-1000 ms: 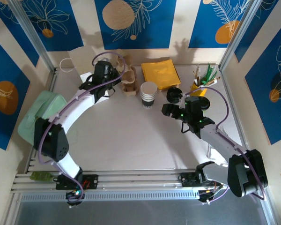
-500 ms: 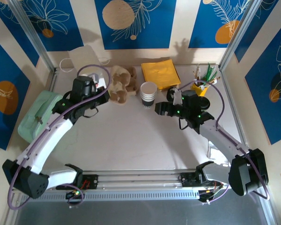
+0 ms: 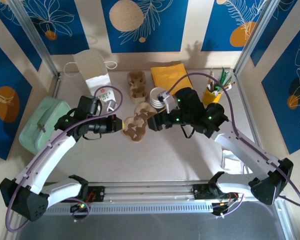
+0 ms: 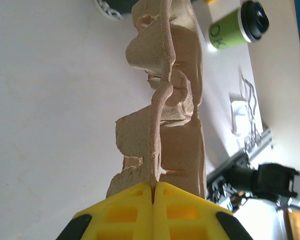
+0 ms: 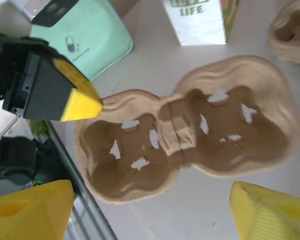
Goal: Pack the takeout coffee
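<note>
My left gripper (image 3: 119,125) is shut on the rim of a brown moulded-pulp cup carrier (image 3: 134,130) and holds it over the middle of the table. In the left wrist view the carrier (image 4: 177,120) runs edge-on away from the closed yellow fingertips of the left gripper (image 4: 154,187). My right gripper (image 3: 152,123) hovers open just right of and above it. Its wrist view looks down into the carrier's two empty wells (image 5: 190,135), with the left gripper (image 5: 90,104) pinching the far rim. The takeout coffee (image 4: 230,35), a green-banded cup with a black lid, stands further back.
A paper bag (image 3: 92,70) stands at the back left, a small carton (image 3: 105,94) in front of it. A mint-green pouch (image 3: 40,125) lies at the left edge. More carriers (image 3: 136,82), stacked lidless cups (image 3: 157,95), a yellow padded envelope and a yellow pen holder (image 3: 212,94) line the back.
The left arm has drawn one carrier from the back stack to the table's middle. The right arm has swung left over it, gripper staying open.
</note>
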Controlling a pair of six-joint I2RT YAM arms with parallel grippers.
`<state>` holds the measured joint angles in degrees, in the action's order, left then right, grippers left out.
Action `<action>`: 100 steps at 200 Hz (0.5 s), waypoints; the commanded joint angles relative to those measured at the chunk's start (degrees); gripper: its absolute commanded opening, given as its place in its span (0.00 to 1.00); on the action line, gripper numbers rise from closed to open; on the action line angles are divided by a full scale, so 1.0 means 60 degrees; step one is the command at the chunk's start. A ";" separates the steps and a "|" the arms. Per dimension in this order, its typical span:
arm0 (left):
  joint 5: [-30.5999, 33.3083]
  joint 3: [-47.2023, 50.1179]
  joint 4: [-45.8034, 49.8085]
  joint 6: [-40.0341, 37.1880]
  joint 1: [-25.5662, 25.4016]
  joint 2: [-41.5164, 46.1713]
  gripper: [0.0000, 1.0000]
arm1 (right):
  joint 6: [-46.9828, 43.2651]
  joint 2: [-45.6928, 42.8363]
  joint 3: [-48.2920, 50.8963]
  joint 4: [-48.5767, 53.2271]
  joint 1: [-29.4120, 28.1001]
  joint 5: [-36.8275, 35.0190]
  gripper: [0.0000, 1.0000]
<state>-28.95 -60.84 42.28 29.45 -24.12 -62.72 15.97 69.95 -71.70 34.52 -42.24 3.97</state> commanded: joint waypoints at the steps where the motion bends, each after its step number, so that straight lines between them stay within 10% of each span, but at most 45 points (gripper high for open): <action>1: -0.1242 0.0004 0.0238 -0.0454 0.0109 0.0226 0.06 | -0.0263 0.0522 -0.0582 0.1336 -0.0660 -0.1069 0.81; 100: -0.1581 0.0007 0.0249 -0.0528 0.0092 0.0620 0.06 | -0.0127 0.2008 -0.1779 0.2149 -0.1763 -0.2536 0.77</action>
<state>-36.36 -60.75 42.92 27.94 -24.12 -60.14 15.42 81.30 -80.60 45.01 -52.47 -9.39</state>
